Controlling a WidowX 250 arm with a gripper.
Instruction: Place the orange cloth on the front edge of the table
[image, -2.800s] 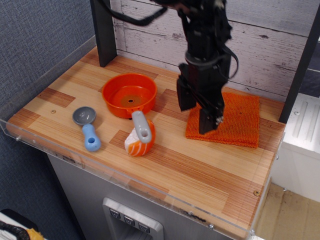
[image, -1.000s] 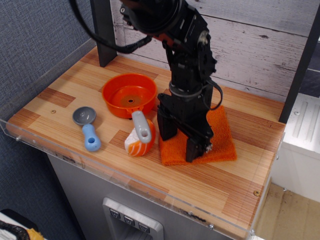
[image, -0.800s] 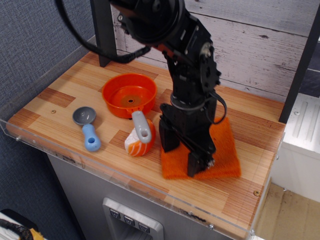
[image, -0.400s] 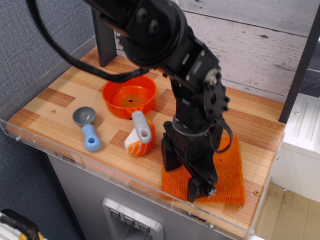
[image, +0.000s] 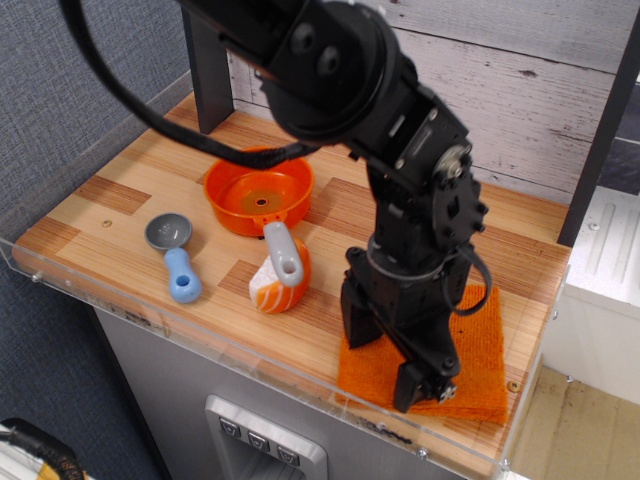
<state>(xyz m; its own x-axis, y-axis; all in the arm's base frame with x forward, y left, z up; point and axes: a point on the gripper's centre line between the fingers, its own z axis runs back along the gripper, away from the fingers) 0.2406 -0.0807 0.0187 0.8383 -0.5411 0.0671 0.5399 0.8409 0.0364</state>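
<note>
The orange cloth (image: 478, 345) lies flat on the table (image: 130, 190) at its front right, with its near edge close to the clear acrylic rim (image: 300, 375). My gripper (image: 390, 358) points down onto the left part of the cloth, its dark fingers (image: 415, 385) touching the fabric. The cloth has travelled with the gripper, though the gripper is fully open. The arm covers the cloth's left part.
An orange plastic bowl (image: 259, 188) stands at the back centre-left. An orange-and-white sushi toy (image: 279, 287) with the orange bowl's grey handle over it is left of the gripper. A grey-and-blue scoop (image: 174, 257) lies at the left. A dark post (image: 207, 65) stands at the back.
The gripper has moved from the back right toward the front edge, and the orange cloth has come along with it. The other objects have not moved.
</note>
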